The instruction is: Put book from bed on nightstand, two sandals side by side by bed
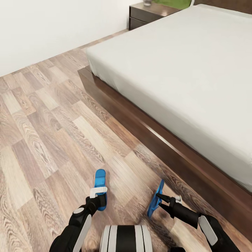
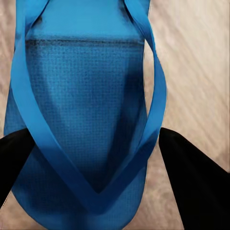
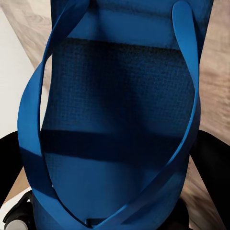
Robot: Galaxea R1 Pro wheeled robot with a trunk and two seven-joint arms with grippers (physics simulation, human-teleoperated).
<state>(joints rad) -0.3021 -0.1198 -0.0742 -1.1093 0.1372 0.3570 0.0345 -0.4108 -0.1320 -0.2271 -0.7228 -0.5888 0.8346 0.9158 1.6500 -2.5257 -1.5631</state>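
Observation:
Two bright blue sandals are in my grippers, low over the wood floor beside the bed (image 1: 182, 66). The left sandal (image 1: 100, 180) lies flat, with my left gripper (image 1: 99, 196) shut on its near half. In the left wrist view that sandal (image 2: 86, 96) sits between the black fingers (image 2: 191, 182). The right sandal (image 1: 155, 197) is tipped on its edge in my right gripper (image 1: 158, 201), which is shut on it close to the bed frame. The right wrist view shows its sole and straps (image 3: 120, 96). A dark nightstand (image 1: 147, 15) stands at the bed's far corner. The book is out of view.
The bed's dark wooden frame (image 1: 140, 122) runs diagonally to the right of both grippers. A white wall (image 1: 52, 28) closes off the far left. Wood-plank floor (image 1: 45, 133) stretches to the left of the bed. A glass item is on the nightstand.

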